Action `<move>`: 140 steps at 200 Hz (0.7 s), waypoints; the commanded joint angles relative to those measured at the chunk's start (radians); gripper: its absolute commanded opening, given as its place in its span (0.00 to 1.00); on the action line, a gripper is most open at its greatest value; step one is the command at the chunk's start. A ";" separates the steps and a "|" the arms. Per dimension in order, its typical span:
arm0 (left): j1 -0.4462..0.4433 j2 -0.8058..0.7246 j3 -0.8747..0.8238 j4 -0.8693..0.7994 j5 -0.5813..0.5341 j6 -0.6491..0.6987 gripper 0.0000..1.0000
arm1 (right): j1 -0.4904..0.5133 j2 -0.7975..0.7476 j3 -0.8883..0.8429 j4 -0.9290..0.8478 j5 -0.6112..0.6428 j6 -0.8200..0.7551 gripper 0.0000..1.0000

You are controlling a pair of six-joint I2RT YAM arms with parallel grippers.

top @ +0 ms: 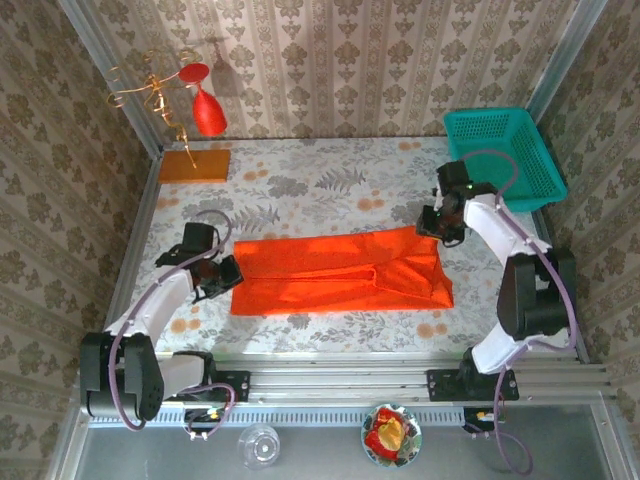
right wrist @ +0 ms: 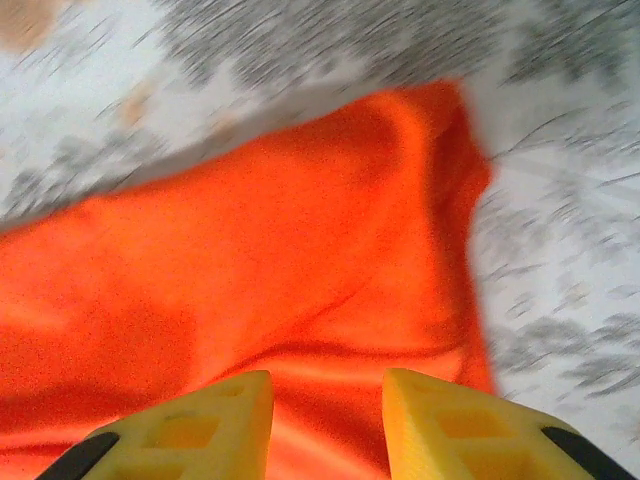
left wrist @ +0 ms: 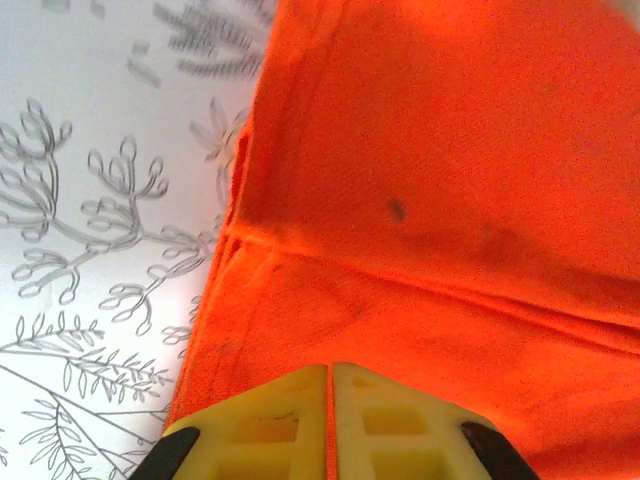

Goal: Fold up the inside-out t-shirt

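My left gripper [left wrist: 330, 372] has its fingers pressed together, with nothing held between them, at the left edge of the inside-out t-shirt [top: 340, 272]. My right gripper [right wrist: 328, 385] is partly open and holds nothing, just above the shirt's far right corner. The shirt lies as a long folded band across the flowered table [top: 300, 185].

No legible text, label or number — none anywhere.

Open table [top: 330, 180] lies behind the t-shirt [top: 340, 272] — passable; the teal basket [top: 505, 150] blocks the far right corner, the orange board [top: 194, 165] the far left.
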 commanded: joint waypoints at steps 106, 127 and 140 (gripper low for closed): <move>0.013 0.164 0.160 0.025 -0.034 0.032 0.04 | 0.356 0.170 -0.061 0.041 -0.108 0.129 0.13; 0.016 0.195 0.165 0.027 -0.027 0.039 0.04 | 0.359 0.195 -0.109 0.030 -0.075 0.128 0.12; 0.017 0.218 0.166 0.035 -0.015 0.042 0.04 | 0.359 0.200 -0.118 0.002 -0.046 0.123 0.11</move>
